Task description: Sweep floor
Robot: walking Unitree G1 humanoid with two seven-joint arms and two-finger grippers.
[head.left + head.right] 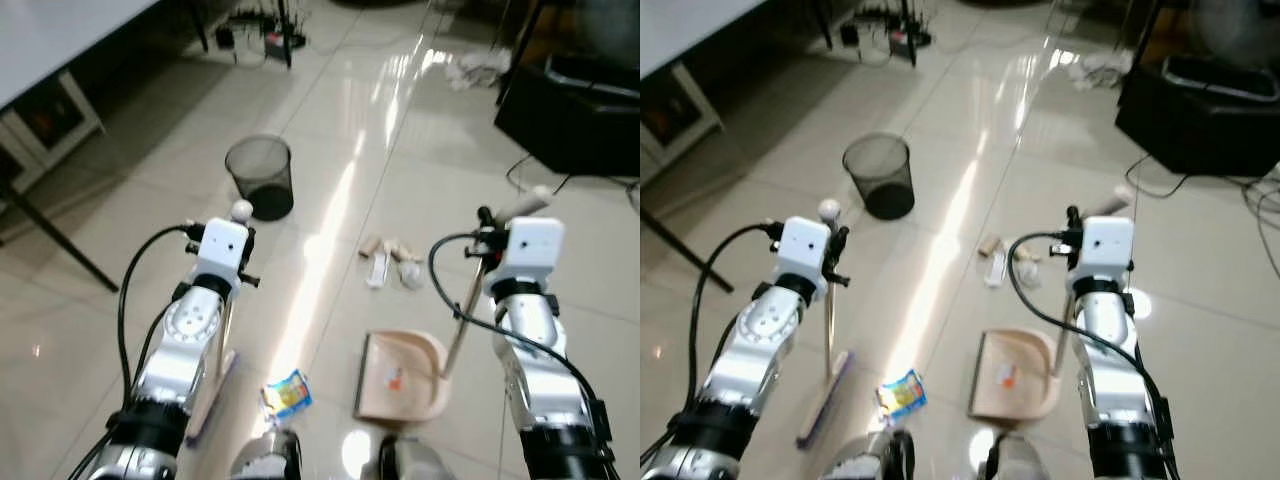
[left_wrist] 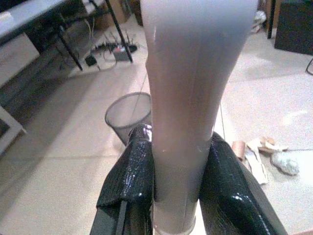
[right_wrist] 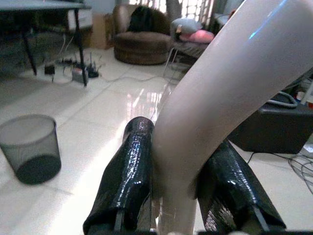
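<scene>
Glossy black left tool clamps smooth broom handle; right tool clamps curved dustpan handle.

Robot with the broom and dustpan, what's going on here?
The left end effector is shut on the broom handle, its head on the tile. The right end effector is shut on the dustpan handle, with the pan flat on the floor. A snack wrapper lies between them; more litter sits further ahead, and a mesh bin beyond that.
</scene>
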